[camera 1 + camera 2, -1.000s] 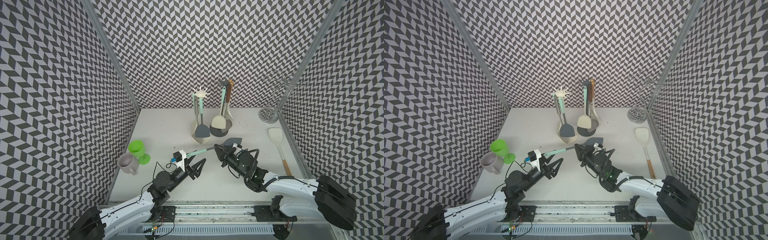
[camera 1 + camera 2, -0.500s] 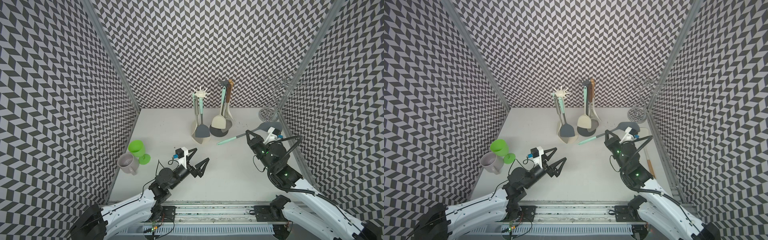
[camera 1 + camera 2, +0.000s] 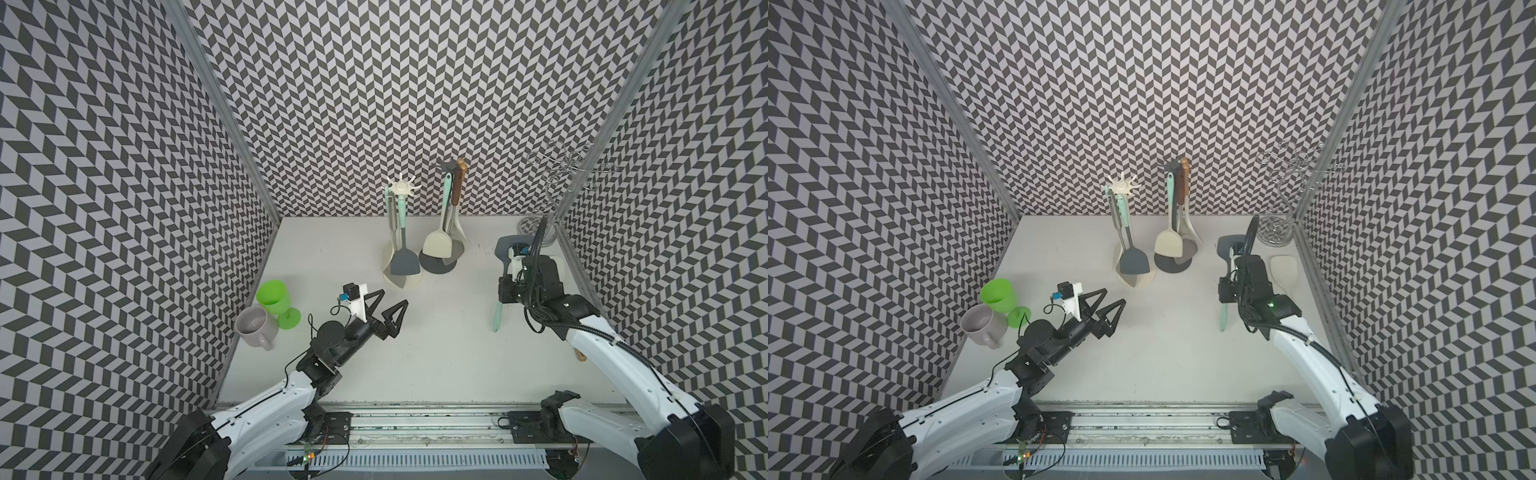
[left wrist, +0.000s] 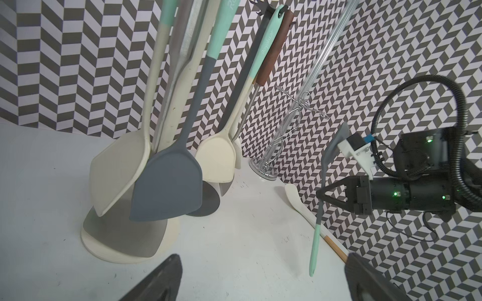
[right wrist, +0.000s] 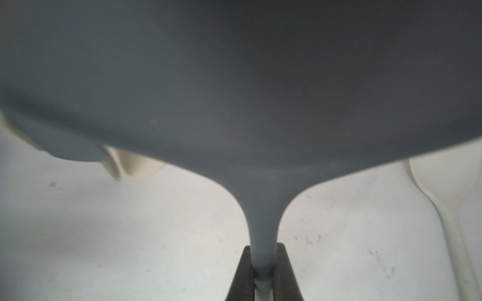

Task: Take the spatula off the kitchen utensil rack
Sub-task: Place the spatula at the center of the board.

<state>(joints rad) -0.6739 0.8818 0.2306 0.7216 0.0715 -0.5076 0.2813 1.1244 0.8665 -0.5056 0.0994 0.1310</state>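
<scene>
Blurred, the blade of the grey spatula (image 5: 234, 78) fills most of the right wrist view. The right gripper (image 5: 264, 263) pinches its neck near the right wall, well apart from the cream utensil rack (image 3: 412, 284), which holds other utensils. A cream spatula (image 3: 1283, 270) lies partly hidden under that arm. The left gripper (image 3: 393, 297) is spread, empty. The green goblet (image 3: 272, 293) looks empty; what the mug (image 3: 251, 326) holds is unclear.

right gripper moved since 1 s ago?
Yes. The right gripper, shut on the spatula, went from near the cream rack rightward to the wire stand.
</scene>
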